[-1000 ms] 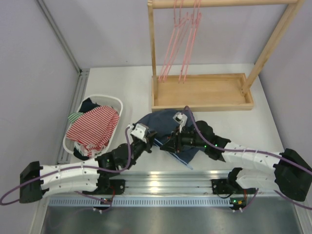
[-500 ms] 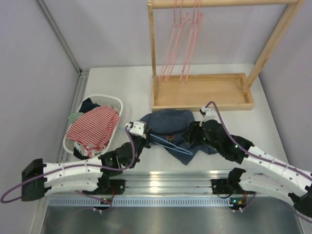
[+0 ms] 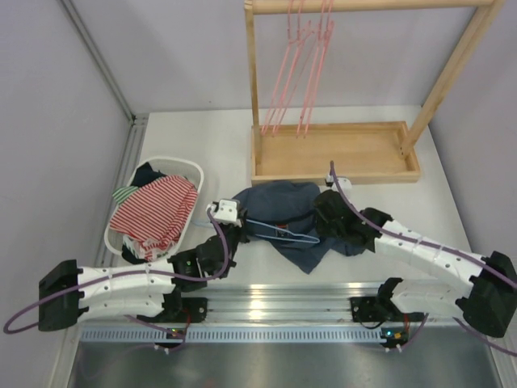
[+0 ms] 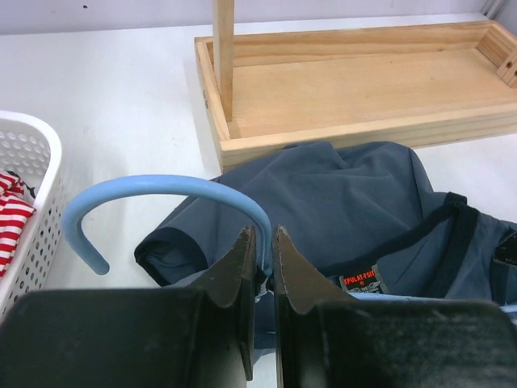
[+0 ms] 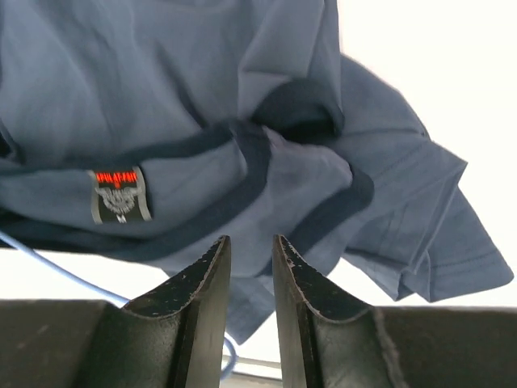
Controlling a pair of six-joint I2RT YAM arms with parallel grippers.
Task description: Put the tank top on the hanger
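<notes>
The navy tank top (image 3: 283, 208) lies crumpled on the table in front of the wooden tray. The light-blue wire hanger (image 3: 284, 235) lies across its front part. My left gripper (image 3: 239, 227) is at the shirt's left edge. It is shut on the hanger just below the hook (image 4: 161, 187), with the tank top (image 4: 347, 218) beyond it. My right gripper (image 3: 323, 215) is over the shirt's right side. Its jaws (image 5: 252, 250) stand narrowly open above the dark trim of the tank top (image 5: 242, 97), holding nothing. A bit of hanger wire (image 5: 48, 263) shows at lower left.
A white laundry basket (image 3: 182, 165) with a red-and-white striped garment (image 3: 153, 212) stands at the left. A wooden rack with a tray base (image 3: 335, 153) stands behind the shirt, with pink hangers (image 3: 303, 73) on its rail. A metal rail (image 3: 266, 301) runs along the near edge.
My right gripper has moved from the middle of the shirt to its right side. The hanger, held by my left gripper, has swung to lie more level across the shirt.
</notes>
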